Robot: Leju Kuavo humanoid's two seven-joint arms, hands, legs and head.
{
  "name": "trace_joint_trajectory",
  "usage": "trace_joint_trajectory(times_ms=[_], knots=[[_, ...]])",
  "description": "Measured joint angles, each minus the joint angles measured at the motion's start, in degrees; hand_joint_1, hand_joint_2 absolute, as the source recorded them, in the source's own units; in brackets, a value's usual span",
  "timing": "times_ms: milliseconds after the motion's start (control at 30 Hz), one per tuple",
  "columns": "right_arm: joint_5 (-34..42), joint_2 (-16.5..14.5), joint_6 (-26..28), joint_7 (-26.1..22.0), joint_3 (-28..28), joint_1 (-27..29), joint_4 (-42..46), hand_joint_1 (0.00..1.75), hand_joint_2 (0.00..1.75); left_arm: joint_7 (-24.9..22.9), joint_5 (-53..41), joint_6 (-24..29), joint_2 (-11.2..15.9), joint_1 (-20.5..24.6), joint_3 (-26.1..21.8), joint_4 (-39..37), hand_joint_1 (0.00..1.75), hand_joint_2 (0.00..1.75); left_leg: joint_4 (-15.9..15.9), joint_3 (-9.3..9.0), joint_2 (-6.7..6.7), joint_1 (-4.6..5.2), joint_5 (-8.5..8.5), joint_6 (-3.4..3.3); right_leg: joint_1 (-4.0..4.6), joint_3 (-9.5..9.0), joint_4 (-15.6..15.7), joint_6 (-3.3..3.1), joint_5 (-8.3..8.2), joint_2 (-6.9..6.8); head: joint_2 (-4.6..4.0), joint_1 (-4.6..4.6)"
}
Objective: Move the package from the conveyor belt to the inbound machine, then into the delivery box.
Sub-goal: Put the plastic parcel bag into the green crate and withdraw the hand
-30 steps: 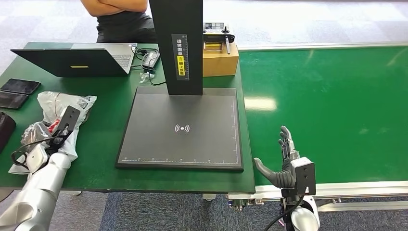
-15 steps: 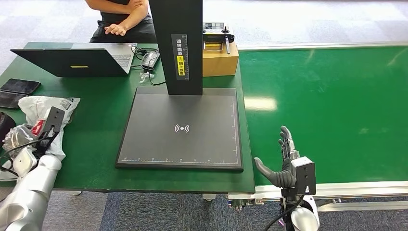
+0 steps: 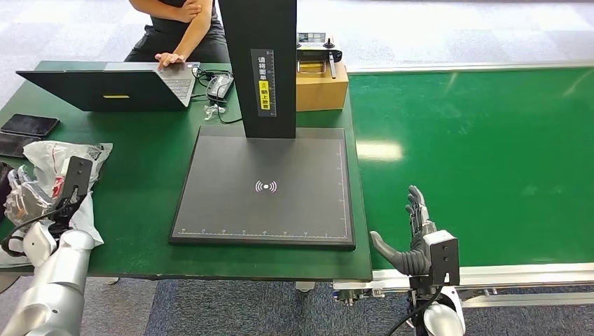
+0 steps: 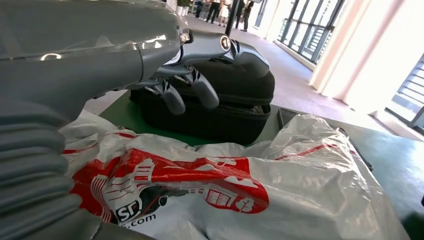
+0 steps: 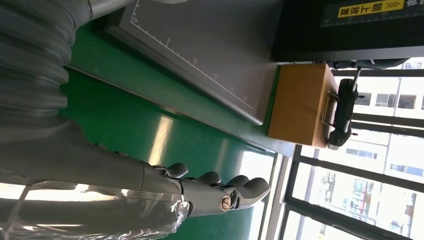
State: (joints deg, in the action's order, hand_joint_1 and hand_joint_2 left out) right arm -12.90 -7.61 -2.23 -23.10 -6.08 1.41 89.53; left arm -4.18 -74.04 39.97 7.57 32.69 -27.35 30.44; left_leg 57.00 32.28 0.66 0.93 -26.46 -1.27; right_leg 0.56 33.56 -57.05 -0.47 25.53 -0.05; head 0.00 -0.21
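Carried further toward the left edge of the green surface point(image 3: 150, 231) over the last second, the crumpled white plastic package with red printing point(image 3: 42, 182) is now seen lying at that edge, under the left hand point(image 4: 195, 75). In the left wrist view the package point(image 4: 260, 200) is spread just below the hand, whose fingers point(image 4: 205, 92) are curled in above the plastic; whether the bag is actually gripped cannot be told, since part of the hand is hidden. A black zipped case point(image 4: 225, 110) is seen just behind the fingers.

The dark grey scanning platform of the inbound machine point(image 3: 266, 185), with its black upright column point(image 3: 259, 63), is found at the middle of the surface, well apart from the package. The green conveyor belt point(image 3: 476, 154) lies to its right. The right hand point(image 3: 413, 234) is held over the belt's near edge, fingers straight and spread, holding nothing, unchanged from a second ago.

Beyond the platform a black open laptop point(image 3: 105, 87), two dark phones point(image 3: 24, 133) and a brown cardboard box point(image 3: 321, 87) topped by a black controller point(image 3: 316, 47) are noted. A person's hand point(image 3: 170, 59) is now rested on the laptop keyboard.
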Motion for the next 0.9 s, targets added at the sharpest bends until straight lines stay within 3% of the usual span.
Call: trace_joint_trajectory(times_ms=[167,267,433,500,567,833,900], knots=[[-0.44,-0.12,-0.25,-0.03,0.0,0.16,0.0,0.0,1.75,0.34,1.5,-2.11,-1.27,-0.24,0.24,1.35,0.0,0.0,0.0,0.0,-0.01,0.0,0.0,0.0,0.01,0.01,0.0,0.0,0.0,-0.01,0.0,-0.01],[-0.58,-0.14,-0.74,-0.06,0.0,0.39,0.0,0.0,1.75,3.04,4.94,-2.56,-2.0,-0.83,0.93,2.74,0.0,0.0,0.0,0.01,0.0,-0.01,0.0,0.0,0.02,0.03,0.0,-0.01,0.01,0.0,0.0,-0.01],[-0.63,-0.37,-1.53,-0.42,0.02,0.74,0.0,0.0,1.75,17.85,21.5,-2.47,-4.96,-3.88,2.93,9.37,0.0,0.0,0.0,0.01,0.0,-0.01,0.0,0.0,0.02,0.03,0.0,-0.01,0.01,0.0,0.0,-0.01],[-0.69,-0.44,-1.84,-0.67,0.1,0.92,0.0,0.0,1.75,23.32,27.88,-2.41,-6.93,-6.36,5.12,14.57,0.0,0.0,0.0,0.02,-0.01,0.0,-0.01,-0.01,0.0,0.02,0.0,-0.01,0.02,0.0,0.0,0.0],[-0.68,-0.45,-1.93,-1.03,0.31,0.97,-0.01,0.0,1.75,25.87,31.67,-2.56,-8.81,-9.03,8.05,19.95,0.0,0.0,0.0,0.03,-0.01,0.01,-0.02,-0.02,-0.02,0.02,0.01,0.0,0.02,-0.01,0.0,0.0],[0.15,-0.45,-1.88,-1.84,1.57,-0.13,-0.53,0.0,1.75,28.1,38.03,-9.31,-13.9,-16.12,20.2,30.51,0.0,0.0,0.0,0.02,-0.03,0.04,-0.04,-0.06,-0.05,0.0,0.05,0.04,0.0,-0.03,0.0,-0.01],[0.4,-0.45,-1.91,-2.15,1.86,-0.59,-0.65,0.0,1.75,29.47,39.93,-11.29,-15.08,-17.36,22.7,31.88,0.0,0.87,0.0,0.02,-0.03,0.04,-0.04,-0.05,-0.04,0.0,0.05,0.05,0.0,-0.03,0.0,-0.01]])
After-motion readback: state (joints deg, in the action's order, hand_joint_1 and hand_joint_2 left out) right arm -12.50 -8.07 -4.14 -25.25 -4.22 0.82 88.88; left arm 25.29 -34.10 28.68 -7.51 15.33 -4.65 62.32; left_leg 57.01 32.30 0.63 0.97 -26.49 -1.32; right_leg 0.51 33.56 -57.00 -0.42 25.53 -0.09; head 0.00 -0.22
